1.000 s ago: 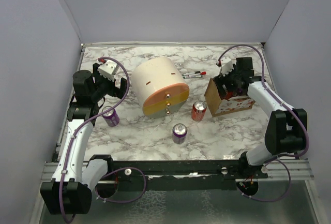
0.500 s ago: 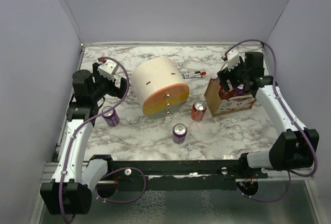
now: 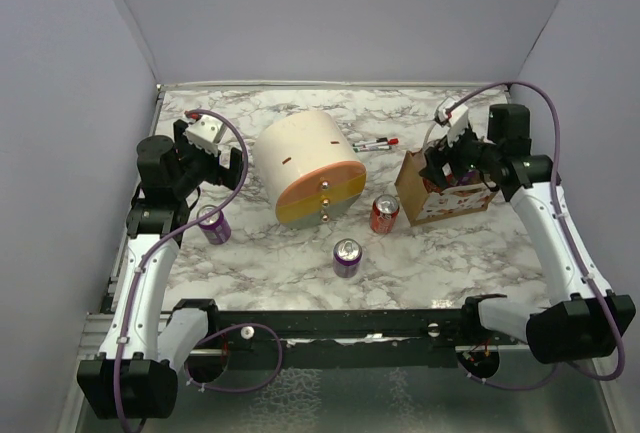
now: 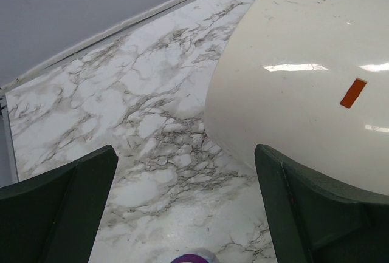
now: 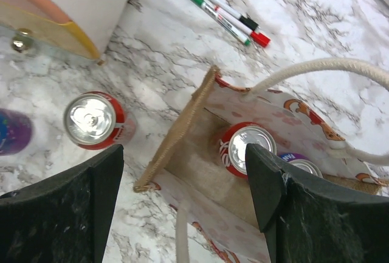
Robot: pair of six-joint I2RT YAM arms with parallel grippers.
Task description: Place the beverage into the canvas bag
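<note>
The small tan canvas bag (image 3: 446, 199) stands open at the right, and the right wrist view shows its brown inner wall (image 5: 200, 153). Inside it are a red can (image 5: 243, 147) and a purple can (image 5: 302, 164). My right gripper (image 3: 441, 167) is open and empty, hovering above the bag's mouth (image 5: 182, 172). A red can (image 3: 384, 215) stands just left of the bag (image 5: 94, 120). One purple can (image 3: 347, 258) stands at centre front. Another purple can (image 3: 213, 224) stands below my open, empty left gripper (image 3: 226, 167) and shows at the bottom edge of the left wrist view (image 4: 194, 257), under the open left gripper (image 4: 185, 166).
A large cream-and-orange cylinder (image 3: 310, 168) lies on its side at centre left, close to the right of the left gripper's view (image 4: 304, 75). Markers (image 3: 374, 144) lie behind the bag (image 5: 228, 14). White walls enclose the marble table (image 3: 260, 263).
My right arm has swung out to the right and its gripper has drawn up from the bag's mouth. The left gripper has shifted slightly back and left.
</note>
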